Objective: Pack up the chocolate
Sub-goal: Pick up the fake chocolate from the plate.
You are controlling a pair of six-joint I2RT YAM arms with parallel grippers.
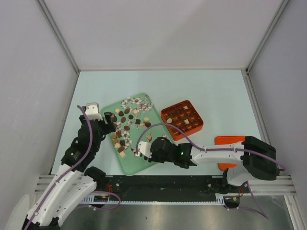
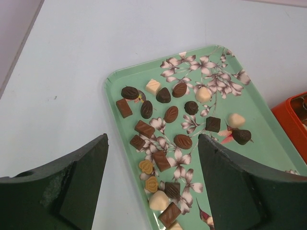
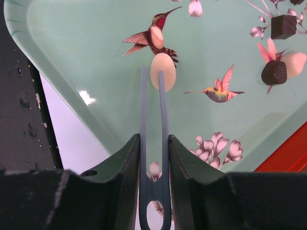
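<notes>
Right wrist | right pincer (image 3: 153, 146) clamps tweezers (image 3: 143, 105) | oval chocolate (image 3: 169, 69) aligned lengthwise | left pincer (image 2: 152, 153) apart

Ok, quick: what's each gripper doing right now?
Left gripper: open, holding nothing.
Right gripper: shut on the tweezers, their tips at a cream chocolate.

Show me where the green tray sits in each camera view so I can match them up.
Top external: the green tray lies left of centre, between the two arms.
Left wrist: it runs from the centre to the right edge, seen between the fingers.
Right wrist: it fills most of the frame, beyond the tweezers.
Shared landmark: the dark square chocolate on the tray.
</notes>
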